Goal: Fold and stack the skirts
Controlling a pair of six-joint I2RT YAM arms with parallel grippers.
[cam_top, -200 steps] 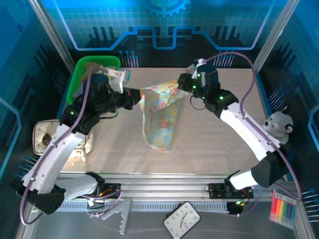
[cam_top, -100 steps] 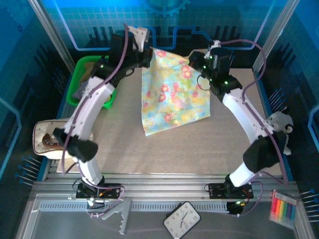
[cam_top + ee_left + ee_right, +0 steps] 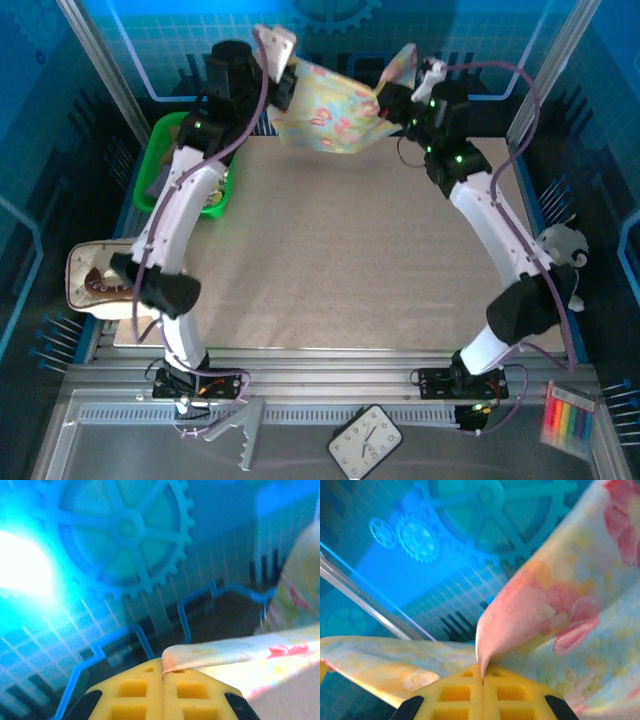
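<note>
The pale yellow floral skirt (image 3: 328, 108) hangs in the air at the back of the table, stretched between both grippers and clear of the tabletop. My left gripper (image 3: 291, 84) holds its left top corner and my right gripper (image 3: 384, 100) its right top corner. In the left wrist view the yellow fingers (image 3: 145, 690) are pressed together on a thin edge of the skirt (image 3: 235, 651). The right wrist view has the right gripper (image 3: 482, 674) shut on a pinched fold of the skirt (image 3: 560, 605). The green basket (image 3: 160, 150) shows a bit of tan cloth (image 3: 213, 198) beside the left arm.
A beige brown-trimmed pouch (image 3: 95, 282) lies at the table's left edge. A white plush toy (image 3: 560, 246) sits at the right edge behind the right arm. A clock (image 3: 365, 438), a grey clamp (image 3: 236, 430) and coloured markers (image 3: 566, 420) lie in front of the arm bases.
Both arms have risen and swung toward the back wall. The floral skirt, hanging spread over the table half a second ago, is lifted high and drawn back.
</note>
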